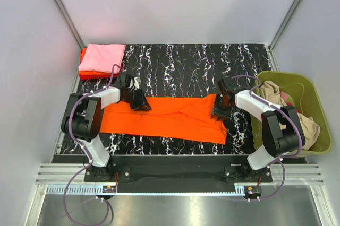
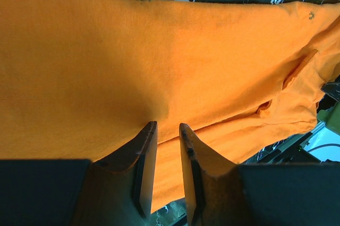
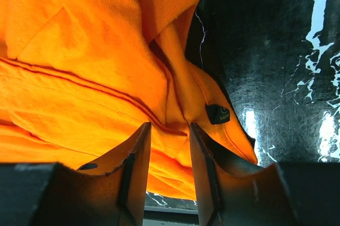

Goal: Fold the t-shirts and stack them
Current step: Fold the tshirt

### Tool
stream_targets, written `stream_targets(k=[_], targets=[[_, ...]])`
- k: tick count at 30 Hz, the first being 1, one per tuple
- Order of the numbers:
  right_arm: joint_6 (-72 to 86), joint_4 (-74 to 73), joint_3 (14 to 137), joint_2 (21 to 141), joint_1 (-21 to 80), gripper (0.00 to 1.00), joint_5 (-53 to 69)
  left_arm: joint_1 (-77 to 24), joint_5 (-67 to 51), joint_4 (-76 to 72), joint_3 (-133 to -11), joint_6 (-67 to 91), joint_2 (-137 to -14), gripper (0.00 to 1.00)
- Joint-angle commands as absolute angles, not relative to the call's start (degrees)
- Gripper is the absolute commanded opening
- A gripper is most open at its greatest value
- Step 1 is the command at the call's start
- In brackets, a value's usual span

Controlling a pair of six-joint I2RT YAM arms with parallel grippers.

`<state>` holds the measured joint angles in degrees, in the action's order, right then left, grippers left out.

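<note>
My left gripper [image 2: 167,124] rests its tips on the bright orange cotton t-shirt [image 1: 170,115], well in from the far long edge, left of the middle. The two jaws stand only a little apart with cloth in the gap, and I cannot tell if they pinch it or only press on it. My right gripper [image 3: 170,126] is at the right end, by the collar, where a small black size label [image 3: 218,113] shows. Its jaws are spread, and a ridge of cloth lies loose between them. I judge that I work at two places so that the long band is straight for the next fold.

The shirt lies as a narrow strip across the black marbled tabletop [image 1: 202,67], folded lengthwise and not yet on the pile. At the right stands the olive-green plastic basket [image 1: 289,75], with a crumpled beige t-shirt [image 1: 272,92] inside.

Farthest, in the left back corner, a folded light pink t-shirt [image 1: 102,56] lies upon a folded red-orange t-shirt [image 1: 85,72] — the stack sits there, I think, to leave the middle for folding.
</note>
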<state>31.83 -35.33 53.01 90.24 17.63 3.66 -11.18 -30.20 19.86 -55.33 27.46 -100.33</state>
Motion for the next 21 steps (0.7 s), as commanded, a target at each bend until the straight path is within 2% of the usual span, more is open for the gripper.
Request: stream_targets(k=[1,6,12,19,21], targets=[[32.08,-34.10,53.00,90.35,17.93,0.42,2.64,-11.07,-30.76,18.90,-56.43,26.89,-99.23,0.28],[31.73,-34.19,53.00,89.04,17.93,0.27,2.72,-11.16,-30.85,18.90,-56.43,26.89,-99.32,0.28],[31.38,-34.54,52.47,85.52,18.02,0.14,4.04,-11.07,-30.76,18.90,-56.43,26.98,-100.02,0.28],[30.06,-34.63,51.42,83.14,18.28,0.13,5.10,-11.25,-30.59,18.72,-56.34,27.07,-100.37,0.28],[29.45,-34.45,51.33,83.41,18.37,0.03,5.71,-11.25,-30.67,18.81,-56.25,27.07,-100.37,0.28]])
